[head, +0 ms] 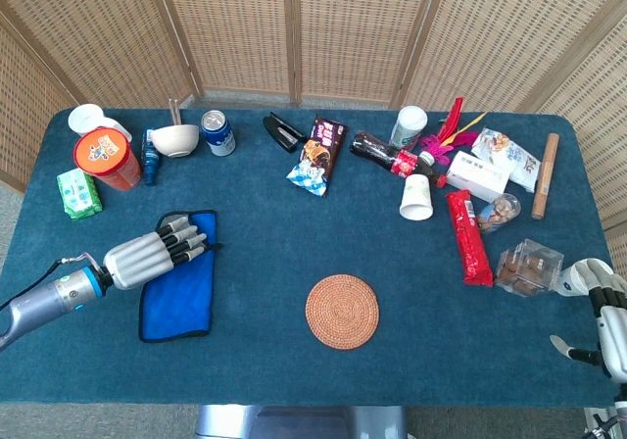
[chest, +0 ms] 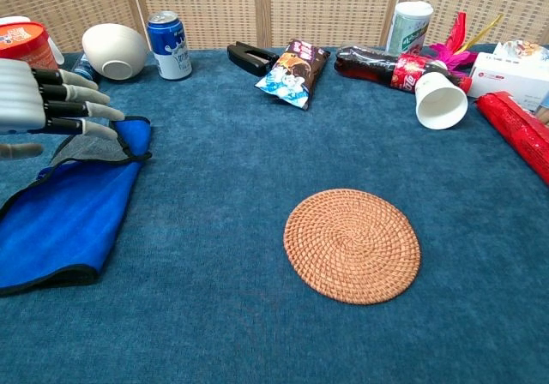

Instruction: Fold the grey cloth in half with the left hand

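Grey cloth (head: 178, 274): one, blue on its upper face with a grey underside showing at the turned-over far corner, black edging, lying on the left part of the table (head: 294, 263). Left hand (head: 157, 253) hovers over that far corner, palm down, fingers straight and slightly apart, holding nothing. Right hand (head: 602, 317) sits at the near right table edge, fingers loosely spread, empty. One round woven coaster (head: 342, 311) lies mid-table.
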